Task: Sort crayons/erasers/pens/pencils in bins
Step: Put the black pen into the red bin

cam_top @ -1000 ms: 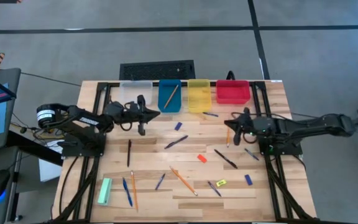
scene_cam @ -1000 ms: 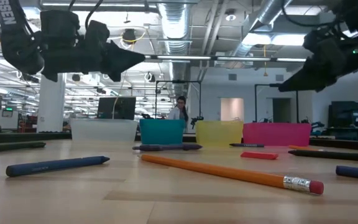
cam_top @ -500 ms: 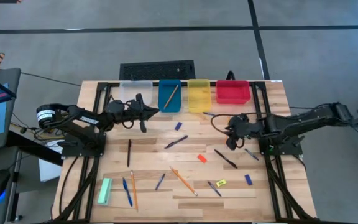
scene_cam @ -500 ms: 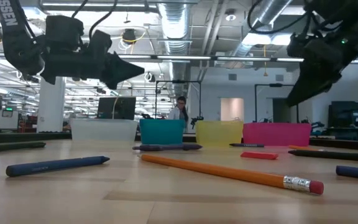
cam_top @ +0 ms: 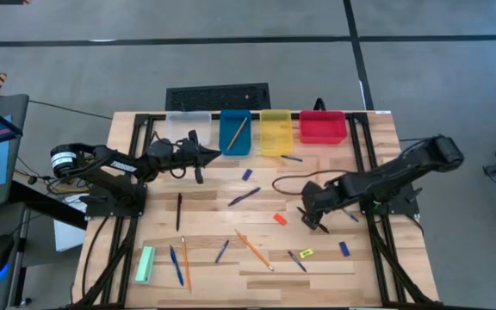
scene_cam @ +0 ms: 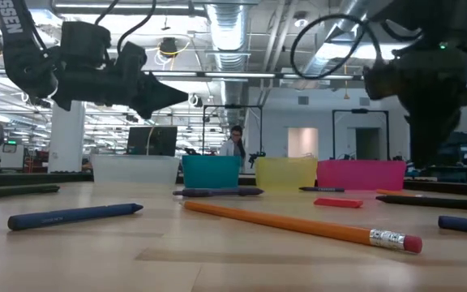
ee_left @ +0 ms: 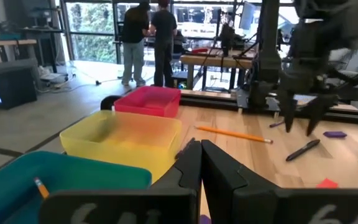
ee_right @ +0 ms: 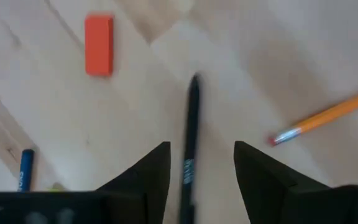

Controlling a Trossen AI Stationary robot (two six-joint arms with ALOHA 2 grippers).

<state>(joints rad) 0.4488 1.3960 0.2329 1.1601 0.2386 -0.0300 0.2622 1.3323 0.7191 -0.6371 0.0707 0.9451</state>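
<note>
While poised above the right half of the table (cam_top: 205, 207) in the high view, right gripper (cam_top: 313, 218) points down over a black pen (cam_top: 313, 220) lying just right of an orange-red eraser (cam_top: 280, 219). Sits in a row along the far edge: clear bin (cam_top: 188, 126), blue bin (cam_top: 235, 134) with a pencil (cam_top: 236, 131) inside, yellow bin (cam_top: 275, 131), red bin (cam_top: 323, 127). Hovers before the gap between clear and blue bins: left gripper (cam_top: 212, 154). Lies scattered over the boards: more pens, pencils and erasers, plus a green block (cam_top: 145, 263) near the left front corner.

Seen level from the low view: a long orange pencil (scene_cam: 298, 226) in front, a blue stick (scene_cam: 73, 216) to its left, the four bins in a row behind, both arms raised above the wood.

Through the left wrist view: left fingers (ee_left: 190, 168) pressed together, holding nothing, with yellow and red bins beyond and two people (ee_left: 148, 37) standing in the room.

Through the right wrist view: right fingers (ee_right: 148, 167) spread apart, straddling the black pen without clasping it; orange-red eraser off to one side, tip of a pencil (ee_right: 328, 114) to the other.
</note>
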